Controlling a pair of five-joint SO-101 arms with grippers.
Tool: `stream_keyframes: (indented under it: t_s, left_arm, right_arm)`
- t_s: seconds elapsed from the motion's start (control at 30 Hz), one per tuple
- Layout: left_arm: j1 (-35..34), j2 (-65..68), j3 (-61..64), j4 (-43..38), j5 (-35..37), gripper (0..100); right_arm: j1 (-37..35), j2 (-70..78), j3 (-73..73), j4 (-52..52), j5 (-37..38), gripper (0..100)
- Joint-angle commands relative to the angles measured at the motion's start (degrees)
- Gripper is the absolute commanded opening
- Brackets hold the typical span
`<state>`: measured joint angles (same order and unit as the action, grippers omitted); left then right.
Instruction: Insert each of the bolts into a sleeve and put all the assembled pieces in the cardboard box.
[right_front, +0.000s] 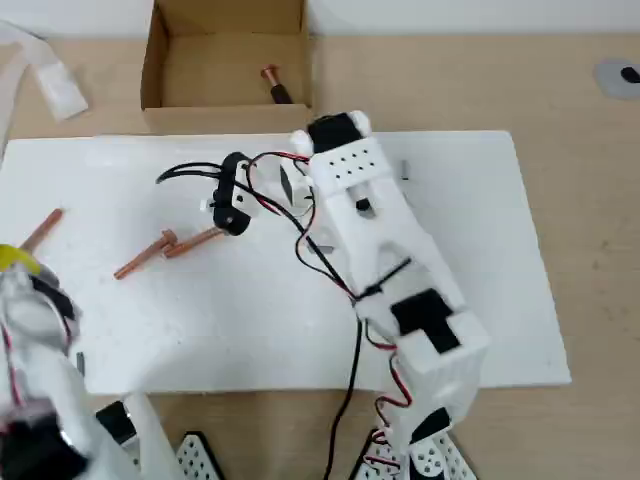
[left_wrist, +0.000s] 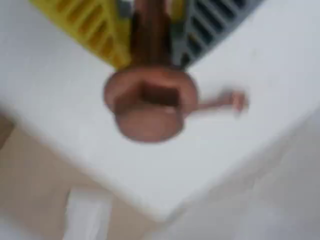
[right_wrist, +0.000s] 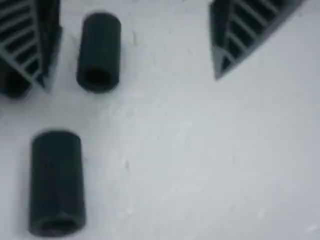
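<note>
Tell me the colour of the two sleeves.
The sleeves are black, seen best in the right wrist view.

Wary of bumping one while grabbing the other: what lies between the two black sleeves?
Nothing but bare white board between the nearer sleeve and the farther sleeve, as the right wrist view shows.

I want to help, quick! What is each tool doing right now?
Left tool: closed, holding a bolt.
Right tool: open, holding nothing.
</note>
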<state>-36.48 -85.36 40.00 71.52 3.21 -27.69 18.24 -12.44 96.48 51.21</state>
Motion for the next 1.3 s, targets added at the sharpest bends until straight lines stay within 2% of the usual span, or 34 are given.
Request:
stream_keyframes:
  t_s: [0.0, 0.13, 0.27, 0.53, 0.97, 1.17, 1.27]
  left_arm:
    - [-0.44, -12.44, 6.42, -5.45, 0.53, 1]
    - [-0.70, -19.65, 12.92, -8.09, 0.35, 1]
    - [-0.79, -18.77, 13.54, -7.74, -2.20, 1]
    - [-0.79, -18.77, 13.54, -7.74, -2.37, 1]
    - [-0.88, -18.77, 13.01, -7.74, -2.46, 1]
    - [-0.88, -18.77, 12.92, -7.74, -5.27, 1]
    - [-0.97, -18.77, 11.43, -7.30, -5.27, 1]
  right_arm:
    - [0.66, 3.74, -5.23, -0.88, 0.79, 24.6]
    - [0.75, 9.98, -10.59, -0.88, 0.79, 24.6]
    - [0.75, 15.08, -16.31, -0.70, 0.79, 24.6]
    - [0.84, 22.90, -20.88, -0.88, 0.70, 24.6]
    - [6.37, 31.96, -27.38, -0.88, 0.53, 24.2]
    - [6.11, 33.54, -27.30, -0.62, 0.53, 7.7]
    - [6.11, 34.07, -27.30, -0.79, 0.53, 4.9]
